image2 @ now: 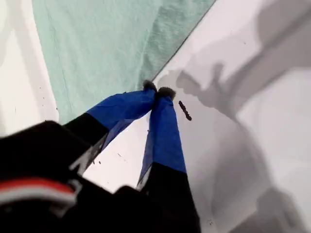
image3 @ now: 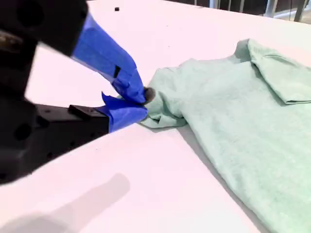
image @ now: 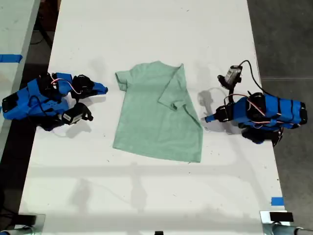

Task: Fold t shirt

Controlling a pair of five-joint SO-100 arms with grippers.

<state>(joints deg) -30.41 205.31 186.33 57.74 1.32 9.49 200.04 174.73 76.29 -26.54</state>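
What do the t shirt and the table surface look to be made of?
The t shirt: soft knit cloth, matte mint green; it lies limp, creases at the folded sleeve, and shows a fine fabric texture in the second wrist view. The table: a hard, smooth white surface, probably laminate or painted board, with small dark specks.

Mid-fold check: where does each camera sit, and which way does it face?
Exterior view: overhead, looking down at the table; the t shirt lies between my first hand and my second hand.
First wrist view: rides my first hand, facing the shirt's edge.
Second wrist view: rides my second hand, facing a sleeve.
All three share the t shirt.
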